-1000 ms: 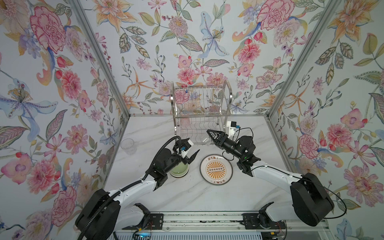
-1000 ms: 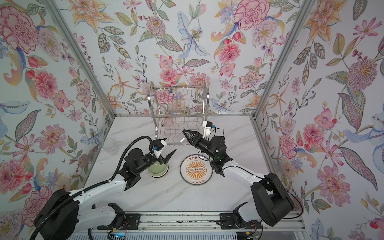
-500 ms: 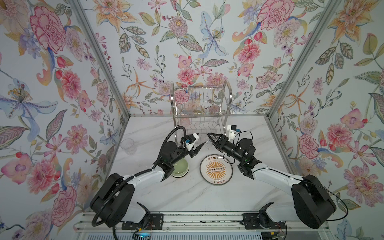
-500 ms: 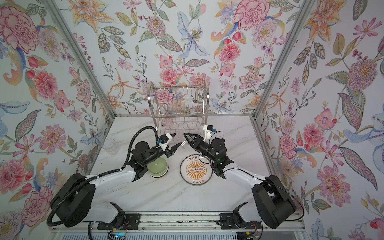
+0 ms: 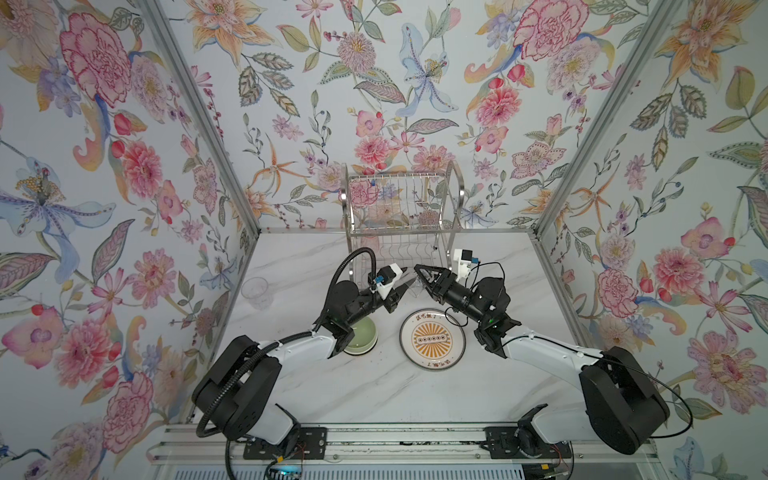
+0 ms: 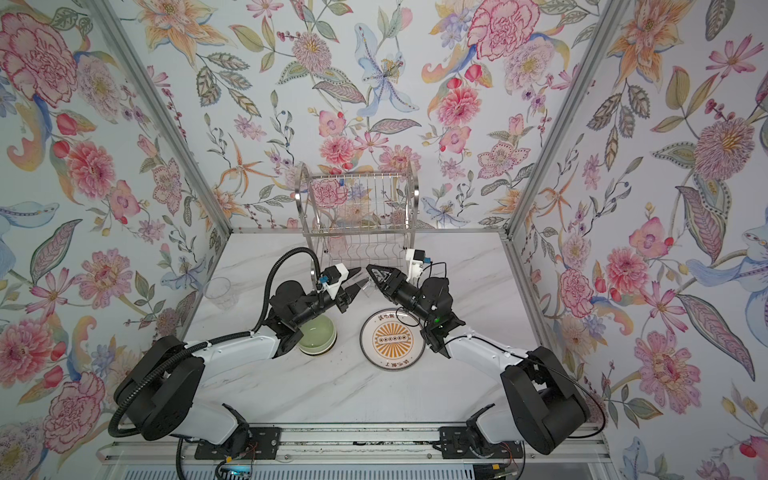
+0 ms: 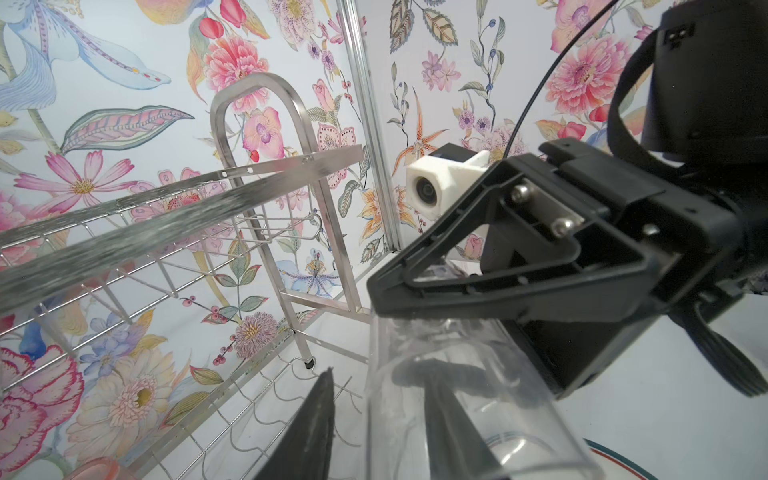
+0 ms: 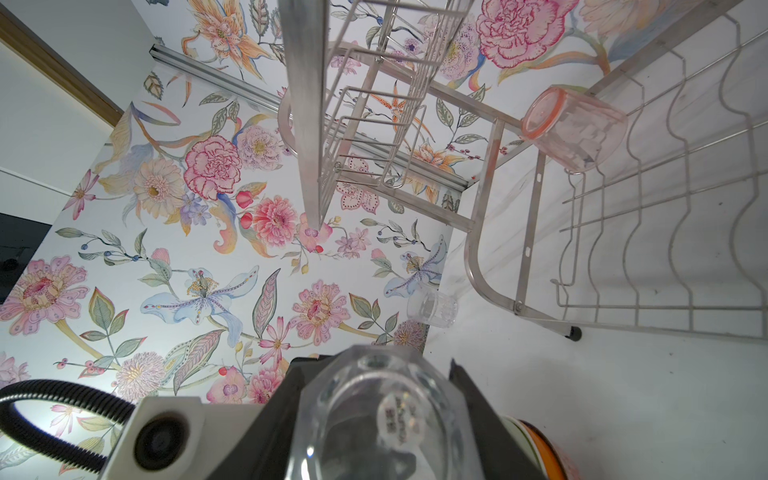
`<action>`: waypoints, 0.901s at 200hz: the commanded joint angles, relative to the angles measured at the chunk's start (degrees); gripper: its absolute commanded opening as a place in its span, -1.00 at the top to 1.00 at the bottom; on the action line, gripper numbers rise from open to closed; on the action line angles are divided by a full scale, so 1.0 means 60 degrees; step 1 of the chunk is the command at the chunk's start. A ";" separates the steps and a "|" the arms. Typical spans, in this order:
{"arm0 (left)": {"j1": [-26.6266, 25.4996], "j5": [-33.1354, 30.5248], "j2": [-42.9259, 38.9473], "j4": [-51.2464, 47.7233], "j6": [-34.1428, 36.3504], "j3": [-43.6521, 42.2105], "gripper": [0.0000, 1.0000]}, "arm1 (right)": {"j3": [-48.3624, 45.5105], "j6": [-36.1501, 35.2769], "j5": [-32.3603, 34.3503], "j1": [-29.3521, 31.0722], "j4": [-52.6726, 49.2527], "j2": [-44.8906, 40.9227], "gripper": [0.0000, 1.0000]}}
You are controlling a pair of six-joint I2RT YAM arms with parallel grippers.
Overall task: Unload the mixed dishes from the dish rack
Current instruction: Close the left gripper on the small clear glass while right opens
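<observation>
So the dish rack (image 5: 399,227) sits back-middle on the table (image 5: 395,395), with a first cup (image 8: 575,129) in its lower tier at the left end. Just in front of it the left gripper (image 5: 401,289) and right gripper (image 5: 419,276) face each other, a second cup (image 8: 365,399) between them. Nearer the front, the bowl (image 5: 363,340) is left of centre, partly under the left arm (image 5: 291,347); the plate (image 5: 432,338) is near it on the right, not touching. A third cup (image 5: 257,291) stands well off left by the table's edge.

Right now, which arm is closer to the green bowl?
Left. The left end effector hovers just behind the green bowl; the right end effector is farther, beyond the sunburst plate.
</observation>
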 commanded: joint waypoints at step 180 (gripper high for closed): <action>-0.0178 -0.0542 -0.0957 -0.0788 0.0328 -0.0095 1.00 | -0.0505 -0.2154 -0.0332 -0.0588 0.0667 -0.0617 -0.98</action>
